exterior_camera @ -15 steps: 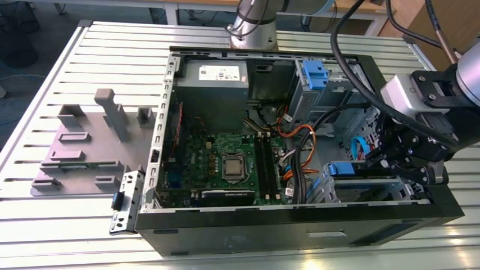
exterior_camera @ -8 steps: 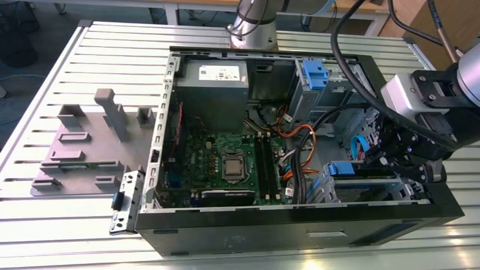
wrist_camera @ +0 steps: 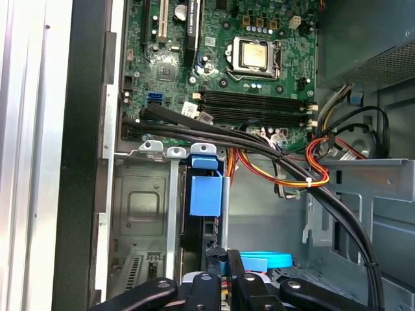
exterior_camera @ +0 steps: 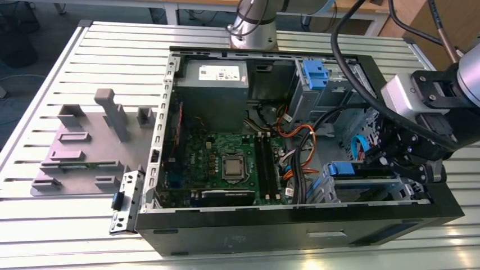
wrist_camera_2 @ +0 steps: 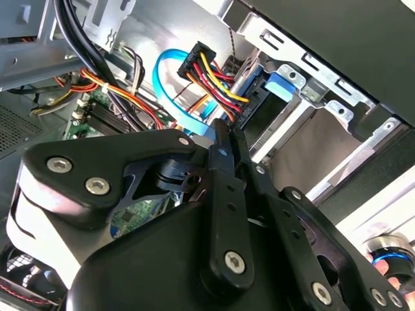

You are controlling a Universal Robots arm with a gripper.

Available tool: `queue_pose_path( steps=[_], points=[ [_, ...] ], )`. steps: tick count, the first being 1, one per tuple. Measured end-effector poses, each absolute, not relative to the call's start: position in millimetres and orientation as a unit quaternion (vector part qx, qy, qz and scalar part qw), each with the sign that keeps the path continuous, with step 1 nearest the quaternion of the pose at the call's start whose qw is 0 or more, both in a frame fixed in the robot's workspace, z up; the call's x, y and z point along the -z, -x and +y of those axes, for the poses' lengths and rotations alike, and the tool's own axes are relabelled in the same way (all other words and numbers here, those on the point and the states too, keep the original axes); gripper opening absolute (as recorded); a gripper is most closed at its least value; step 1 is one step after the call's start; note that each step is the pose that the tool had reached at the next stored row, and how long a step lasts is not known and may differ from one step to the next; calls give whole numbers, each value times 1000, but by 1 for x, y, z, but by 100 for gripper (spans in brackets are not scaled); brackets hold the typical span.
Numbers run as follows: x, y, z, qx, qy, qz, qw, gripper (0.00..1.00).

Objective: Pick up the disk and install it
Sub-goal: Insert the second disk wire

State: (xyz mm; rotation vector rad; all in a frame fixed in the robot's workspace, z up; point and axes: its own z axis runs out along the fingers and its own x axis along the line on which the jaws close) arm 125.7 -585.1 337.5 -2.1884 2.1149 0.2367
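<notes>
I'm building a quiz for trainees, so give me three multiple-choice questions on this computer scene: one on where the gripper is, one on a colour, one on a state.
1. The gripper is: A over a keyboard; B at the drive bay; C in a drawer.
2. The flat cable is: A blue; B green; C white.
3. The case is: A open; B panelled shut; C boxed up.

B, the first wrist view shows it right at the bay; A, it loops blue in the second wrist view; A, the motherboard lies exposed.
</notes>
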Motion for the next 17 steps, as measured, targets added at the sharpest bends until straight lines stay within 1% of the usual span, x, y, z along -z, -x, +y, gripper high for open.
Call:
queue_pose_path(
  steps=[5, 7, 17],
  points=[
    [-337, -126, -586, -77, 716, 692, 44, 16],
    [-337, -126, -586, -73, 716, 693, 40, 16],
    [-335, -126, -586, -73, 716, 693, 39, 16]
  ],
)
